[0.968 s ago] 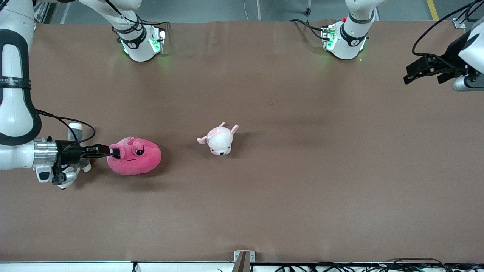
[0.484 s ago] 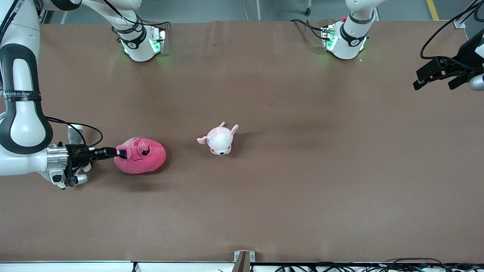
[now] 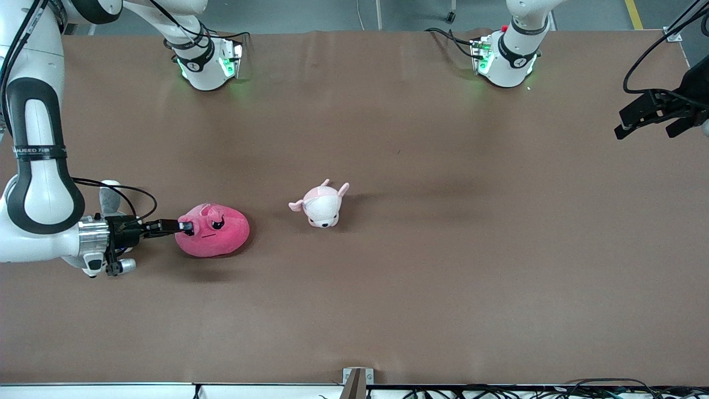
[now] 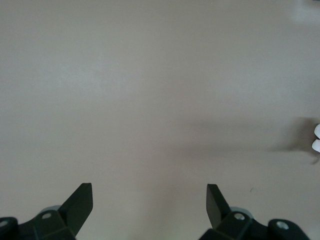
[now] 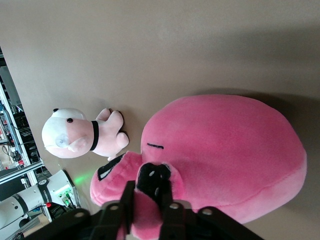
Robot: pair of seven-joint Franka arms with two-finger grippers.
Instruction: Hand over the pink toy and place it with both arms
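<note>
The right gripper (image 3: 187, 226) pinches one stalk bump of the pink toy (image 3: 213, 230), its two black fingers (image 5: 150, 185) set close together around a fold of hot-pink plush, as the right wrist view shows from just above. The toy rests on the brown table (image 3: 421, 288) toward the right arm's end, face up, its angry black eyes turned to the front camera; whether the fingers are gripping hard or beginning to slacken cannot be told, though plush fills the gap between them.

Judged by where things lie, the task is at an early stage: the toy sits on the tabletop in the right arm's reach, no handover has taken place, and the placing by the second arm is yet to come.

Outward from the jaws, the right arm (image 3: 39, 183) slants down over the table, its wrist pointing toward the table's middle, the forearm rising up along the edge of the front view to its base at the top. A grey-and-white plush (image 3: 109, 195) is partly hidden beside that wrist.

The left gripper (image 3: 649, 117) hangs over the left arm's end of the table, well apart from the toy, its fingers (image 4: 77, 206) spread wide with nothing between them; that arm waits. A small pale-pink-and-white animal plush (image 3: 321, 204) stands near the table's middle, between the two grippers and apart from the pink toy.
</note>
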